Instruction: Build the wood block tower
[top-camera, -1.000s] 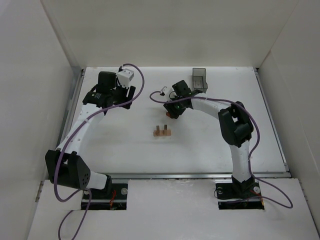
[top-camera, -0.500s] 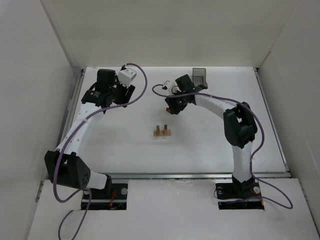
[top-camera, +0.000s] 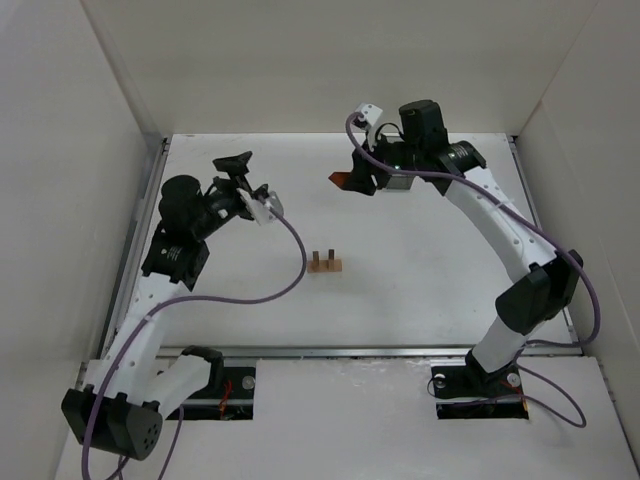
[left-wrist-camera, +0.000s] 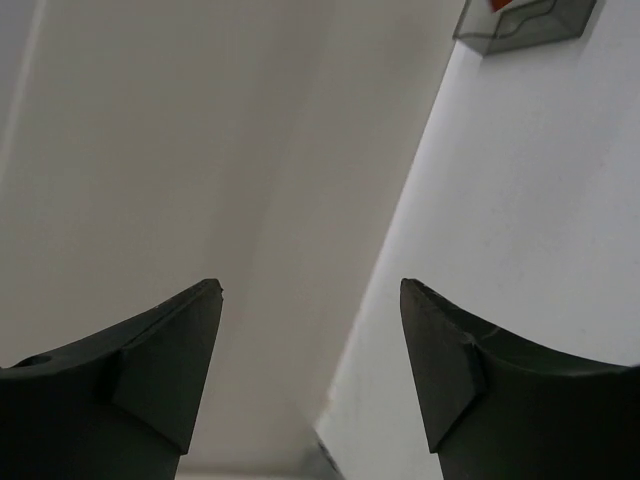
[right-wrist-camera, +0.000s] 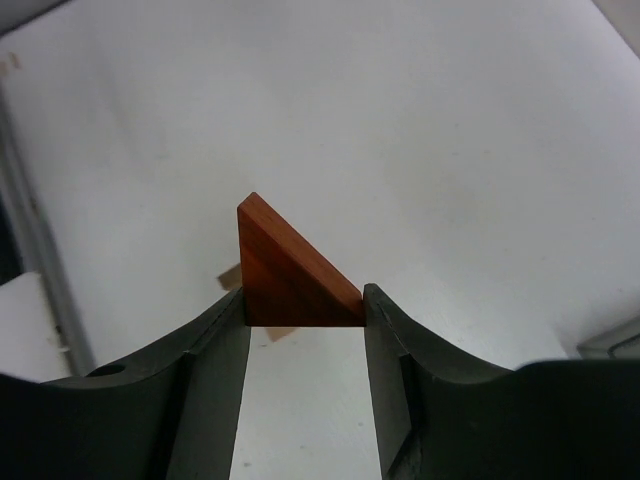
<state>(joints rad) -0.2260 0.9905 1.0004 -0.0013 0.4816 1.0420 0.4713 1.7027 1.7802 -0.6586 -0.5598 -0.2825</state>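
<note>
The wood block tower (top-camera: 324, 264) is a small group of pale tan blocks with two upright pieces, mid-table. My right gripper (top-camera: 343, 180) is shut on the orange triangular roof piece (top-camera: 339, 180) and holds it in the air behind the tan blocks. In the right wrist view the orange triangle (right-wrist-camera: 290, 270) sits clamped between the fingertips of that gripper (right-wrist-camera: 305, 305), and a bit of tan block (right-wrist-camera: 231, 276) shows behind it. My left gripper (top-camera: 237, 162) is open and empty, raised at the back left. In its wrist view it (left-wrist-camera: 310, 290) faces the back wall.
A translucent dark grey bin (left-wrist-camera: 520, 20) stands at the back of the table by the wall; in the top view the right arm hides it. White walls enclose the table on three sides. A metal rail (top-camera: 350, 351) runs along the near edge.
My right gripper has risen from the table with the orange triangle, and its arm has swung back and up. My left arm has pulled back and tilted its gripper upward.
</note>
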